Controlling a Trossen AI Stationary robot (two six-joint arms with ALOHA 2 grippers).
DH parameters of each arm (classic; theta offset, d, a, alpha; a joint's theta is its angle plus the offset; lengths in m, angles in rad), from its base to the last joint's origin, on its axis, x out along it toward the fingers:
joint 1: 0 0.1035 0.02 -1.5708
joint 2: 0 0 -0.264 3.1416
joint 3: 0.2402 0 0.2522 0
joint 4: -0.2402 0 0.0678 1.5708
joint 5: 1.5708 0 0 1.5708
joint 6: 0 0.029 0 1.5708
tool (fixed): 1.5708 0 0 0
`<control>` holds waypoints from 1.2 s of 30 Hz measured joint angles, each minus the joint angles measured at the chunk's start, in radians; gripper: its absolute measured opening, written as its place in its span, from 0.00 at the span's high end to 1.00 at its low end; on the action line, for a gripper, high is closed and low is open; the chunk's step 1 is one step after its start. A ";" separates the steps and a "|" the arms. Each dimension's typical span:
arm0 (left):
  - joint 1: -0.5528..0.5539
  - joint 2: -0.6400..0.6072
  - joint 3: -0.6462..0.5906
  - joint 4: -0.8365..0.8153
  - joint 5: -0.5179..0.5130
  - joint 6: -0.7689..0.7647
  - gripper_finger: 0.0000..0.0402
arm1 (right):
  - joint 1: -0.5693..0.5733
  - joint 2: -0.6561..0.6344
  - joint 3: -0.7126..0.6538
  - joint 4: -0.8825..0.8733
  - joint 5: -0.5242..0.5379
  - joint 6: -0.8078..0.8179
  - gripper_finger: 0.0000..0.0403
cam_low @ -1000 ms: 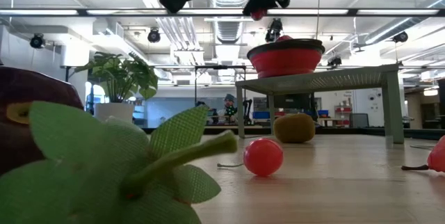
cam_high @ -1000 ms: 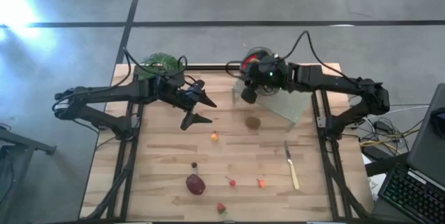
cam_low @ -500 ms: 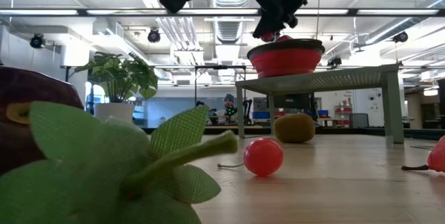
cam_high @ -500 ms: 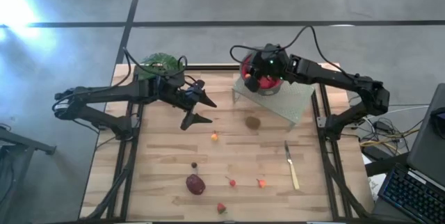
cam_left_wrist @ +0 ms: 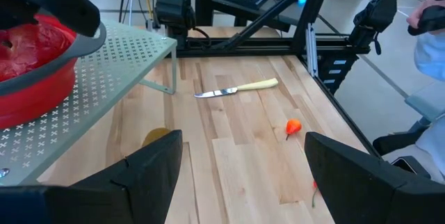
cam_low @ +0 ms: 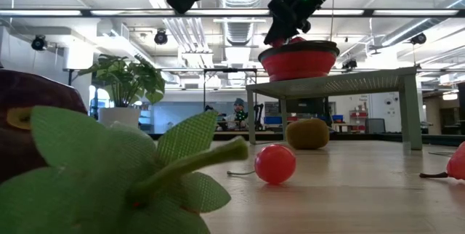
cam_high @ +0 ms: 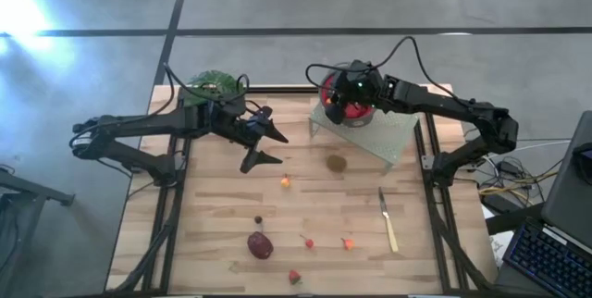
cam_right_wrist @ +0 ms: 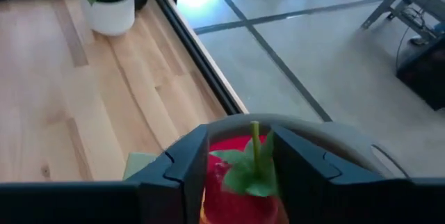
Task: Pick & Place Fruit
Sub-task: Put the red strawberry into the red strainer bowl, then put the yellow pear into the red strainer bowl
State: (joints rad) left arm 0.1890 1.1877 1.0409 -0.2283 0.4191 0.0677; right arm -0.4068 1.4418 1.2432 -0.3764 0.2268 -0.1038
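Note:
My right gripper [cam_right_wrist: 241, 156] hangs over the red bowl [cam_high: 361, 116] on the perforated metal stand [cam_high: 386, 138], opening around a small red fruit [cam_right_wrist: 221, 177] with green leaves and a stem. More red fruit lies in the bowl [cam_left_wrist: 31, 40]. Loose on the table are a brown kiwi [cam_high: 337, 162], a small orange piece [cam_high: 286, 182], a maroon plum-like fruit [cam_high: 260, 245], a tiny red one [cam_high: 309, 242], an orange-red one [cam_high: 348, 242] and a strawberry [cam_high: 294, 278]. My left gripper [cam_high: 277, 148] hovers open and holds nothing, above the table left of the stand. My right gripper has the red fruit between its two fingers, one finger [cam_right_wrist: 184, 172] on each side, with the leafy stem end [cam_right_wrist: 254, 147] showing in the gap. The fingers slant down from the table's right side. The fruit is above the bowl's inside; whether it rests there I cannot tell.
A potted plant [cam_high: 213, 85] stands at the far left corner. A pale-handled knife [cam_high: 388, 219] lies near the right edge. Bare wood lies between the stand and the fruit at the near edge. A tiny dark piece [cam_high: 259, 219] lies above the plum.
My right gripper has carried the red fruit from over the stand's left near corner toward the far edge and a little down, and is now over the red bowl. Most of that move came early; it has since nearly stopped.

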 joint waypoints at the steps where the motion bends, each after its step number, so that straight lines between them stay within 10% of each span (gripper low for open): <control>1: 0.000 0.000 0.000 0.000 0.000 0.000 0.23 | 0.000 0.000 -0.003 -0.002 0.000 -0.002 0.62; 16: 0.000 0.000 0.000 0.000 0.000 0.000 0.23 | 0.004 -0.002 0.045 -0.001 0.000 0.003 0.32; 36: 0.000 0.000 0.000 0.000 0.000 0.000 0.23 | 0.135 -0.030 0.076 0.005 0.000 0.145 0.18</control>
State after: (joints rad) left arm 0.1890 1.1881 1.0409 -0.2287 0.4187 0.0677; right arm -0.2721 1.4118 1.3197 -0.3714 0.2272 0.0409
